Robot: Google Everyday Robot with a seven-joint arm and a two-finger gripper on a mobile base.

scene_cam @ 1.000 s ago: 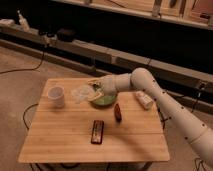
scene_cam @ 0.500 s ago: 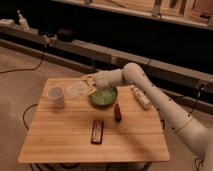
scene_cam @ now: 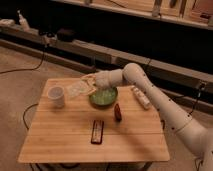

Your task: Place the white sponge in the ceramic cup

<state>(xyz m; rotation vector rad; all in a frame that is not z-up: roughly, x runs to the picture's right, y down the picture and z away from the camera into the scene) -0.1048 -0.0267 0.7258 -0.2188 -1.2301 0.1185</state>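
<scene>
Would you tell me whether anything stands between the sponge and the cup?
Nothing visible does. The end effector, shut on the sponge, hangs above the left part of the bowl. The cup stands further left, with no object between it and the sponge.

A: Where's the ceramic cup (scene_cam: 56,96)?
B: Far left on the table (scene_cam: 57,137), with the bowl (scene_cam: 103,97) to its right.
A: And the gripper (scene_cam: 89,81)?
B: Above the left part of the bowl, clamped on the white sponge (scene_cam: 77,89), just right of the cup.
A: Nearer?
B: The remote-like bar (scene_cam: 97,131) lies near the front edge; the bottle-like object (scene_cam: 140,97) lies far right
</scene>
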